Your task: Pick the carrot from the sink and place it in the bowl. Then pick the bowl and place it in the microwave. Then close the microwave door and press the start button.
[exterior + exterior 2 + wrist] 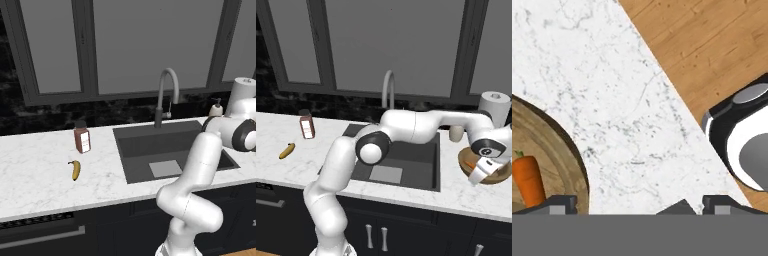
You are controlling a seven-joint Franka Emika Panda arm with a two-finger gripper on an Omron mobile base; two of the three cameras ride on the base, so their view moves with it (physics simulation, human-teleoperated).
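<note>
The tan wooden bowl point(497, 171) sits on the marble counter to the right of the sink point(406, 160). The orange carrot point(527, 180) lies inside it, a sliver showing as the carrot point(472, 164) beside the hand. My gripper point(639, 205) is open and angled down over the bowl's near rim point(569, 150). One fingertip point(559, 202) is over the bowl's inside by the carrot, the other is over bare counter. In the right base view the gripper point(476, 179) hangs at the bowl's front edge. The microwave and its door are out of view.
A yellow banana point(75, 170) and a brown bottle point(82, 140) lie left of the sink point(150, 145). The gooseneck faucet point(167, 90) stands behind the basin. A paper towel roll point(493, 107) stands behind the bowl. The counter's front edge point(677, 105) drops to wooden floor point(712, 50).
</note>
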